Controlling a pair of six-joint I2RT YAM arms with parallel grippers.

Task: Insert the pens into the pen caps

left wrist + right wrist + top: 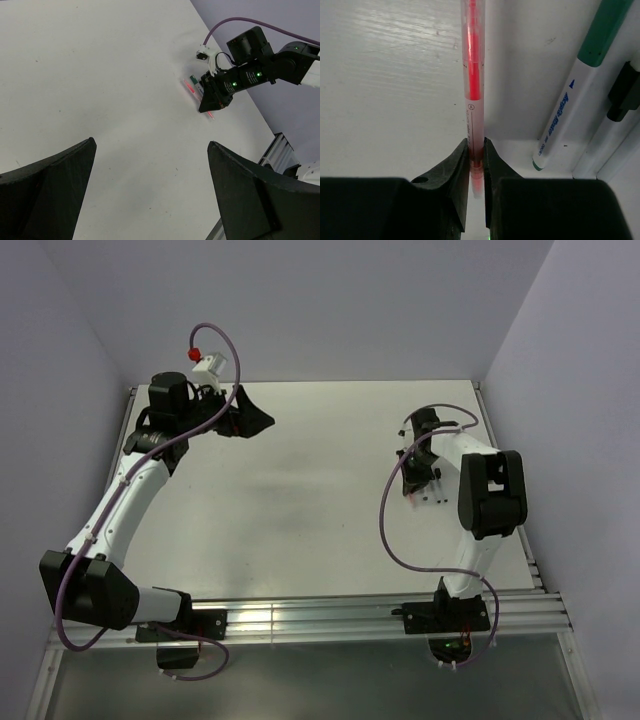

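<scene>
Right gripper [476,152]: clenched on red-pink pen [472,75] at low centre of the wrist frame, pen running straight up to the top edge over white table [385,90]. Right of it, apart: white pen with green end [580,85], then white pen with black end [620,100], both slanted, side by side. Left gripper [150,165]: released, fingers spread wide at lower corners; upper left in top view.

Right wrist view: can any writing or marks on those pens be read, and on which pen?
"A" in a small circle, as it seems: on the red pen, clamped in the right gripper.
Fine print beside it on that barrel: too small to read.
Blue lettering with a blue triangle on the white pen with green ends: "Acrylic marker", as it seems.
</scene>
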